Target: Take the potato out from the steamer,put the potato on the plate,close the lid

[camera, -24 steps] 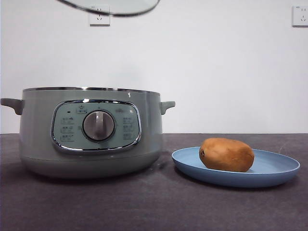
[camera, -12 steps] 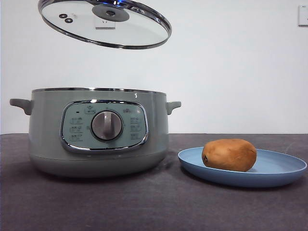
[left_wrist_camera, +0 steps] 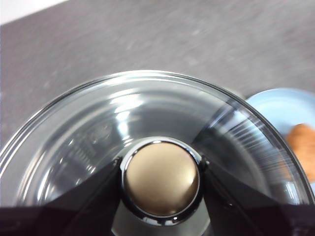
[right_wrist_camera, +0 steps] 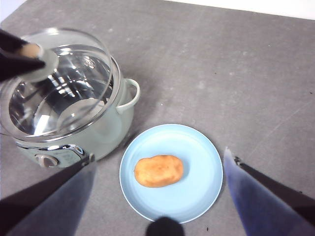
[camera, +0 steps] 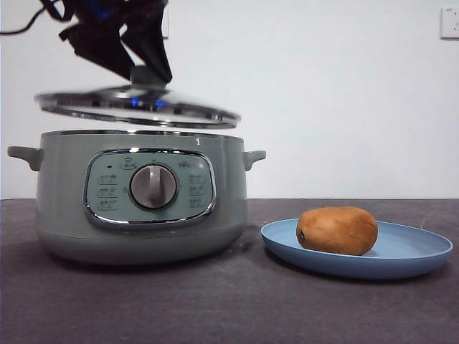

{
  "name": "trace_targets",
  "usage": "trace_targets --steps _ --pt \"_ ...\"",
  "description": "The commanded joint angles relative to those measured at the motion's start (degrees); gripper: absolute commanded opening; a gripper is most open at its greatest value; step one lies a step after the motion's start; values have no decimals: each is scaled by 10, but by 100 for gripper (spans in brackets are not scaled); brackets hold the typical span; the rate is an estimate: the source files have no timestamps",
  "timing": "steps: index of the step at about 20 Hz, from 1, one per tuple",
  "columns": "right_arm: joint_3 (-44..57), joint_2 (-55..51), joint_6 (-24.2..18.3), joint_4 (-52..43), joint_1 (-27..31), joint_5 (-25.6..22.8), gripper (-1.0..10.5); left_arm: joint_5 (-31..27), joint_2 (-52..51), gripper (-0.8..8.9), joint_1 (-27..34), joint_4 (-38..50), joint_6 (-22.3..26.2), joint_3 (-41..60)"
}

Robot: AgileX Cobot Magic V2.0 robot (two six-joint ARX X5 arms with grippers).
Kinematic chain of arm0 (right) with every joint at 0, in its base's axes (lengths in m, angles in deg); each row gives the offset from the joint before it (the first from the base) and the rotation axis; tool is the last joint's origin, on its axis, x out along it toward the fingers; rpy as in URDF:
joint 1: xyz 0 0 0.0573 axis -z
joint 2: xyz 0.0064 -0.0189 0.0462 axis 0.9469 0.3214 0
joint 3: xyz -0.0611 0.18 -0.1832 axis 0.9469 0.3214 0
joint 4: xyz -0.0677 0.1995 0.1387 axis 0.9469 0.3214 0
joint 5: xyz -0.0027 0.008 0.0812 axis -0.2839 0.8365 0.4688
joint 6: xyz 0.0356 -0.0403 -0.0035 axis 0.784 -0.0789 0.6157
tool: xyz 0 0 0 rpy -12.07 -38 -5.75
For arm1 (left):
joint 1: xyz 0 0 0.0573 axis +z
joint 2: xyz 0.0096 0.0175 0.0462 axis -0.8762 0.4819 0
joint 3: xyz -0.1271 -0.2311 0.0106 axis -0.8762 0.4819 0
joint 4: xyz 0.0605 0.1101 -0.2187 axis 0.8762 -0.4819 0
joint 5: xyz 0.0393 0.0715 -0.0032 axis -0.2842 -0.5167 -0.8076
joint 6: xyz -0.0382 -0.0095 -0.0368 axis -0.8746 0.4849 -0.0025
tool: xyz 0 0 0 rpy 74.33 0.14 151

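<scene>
**Operator:** Report task status.

**Technician:** Two of three steps read as complete. The potato (camera: 337, 230) lies on the light-blue plate (camera: 423, 252), which sits on the bench (camera: 229, 308) just beside the steamer (camera: 143, 197). Remaining step: seat the lid (camera: 136, 107). The left pincer (left_wrist_camera: 160, 172) has its jaws clamped on either side of the lid knob (camera: 147, 75) and holds the lid just above the steamer, not yet touching the chrome rim (camera: 140, 133).

**Operator:** Lid attitude and edge alignment?

**Technician:** Slightly tilted in the front view, with the edge toward the plate side lower. The lid appears roughly centred over the opening, though the right wrist view suggests a small offset. In my judgement, level and centre it before lowering, or the low edge may catch the rim first.

**Operator:** Clearance?

**Technician:** The plate and the near side handle (camera: 252, 157) stand apart from the lid's edge. The right pincer (right_wrist_camera: 157, 196) hangs high above the plate, jaws spread wide, holding nothing, clear of the descent path. The bench around the steamer shows no other objects.
</scene>
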Motion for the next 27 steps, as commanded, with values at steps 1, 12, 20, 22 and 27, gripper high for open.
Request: trace_targets --steps 1,12,20,22,27 --pt "1 -1 6 -1 0 -2 437 2 -10 -8 0 47 -6 -5" --pt "1 -1 6 -2 0 -2 437 3 0 -8 7 50 -6 15" --pt "1 -1 6 -2 0 -2 437 4 0 -8 7 78 -19 89" --pt "1 -1 6 -2 0 -2 437 4 0 -8 7 76 -19 89" --pt "1 -1 6 -2 0 -1 437 3 0 295 7 79 -22 89"
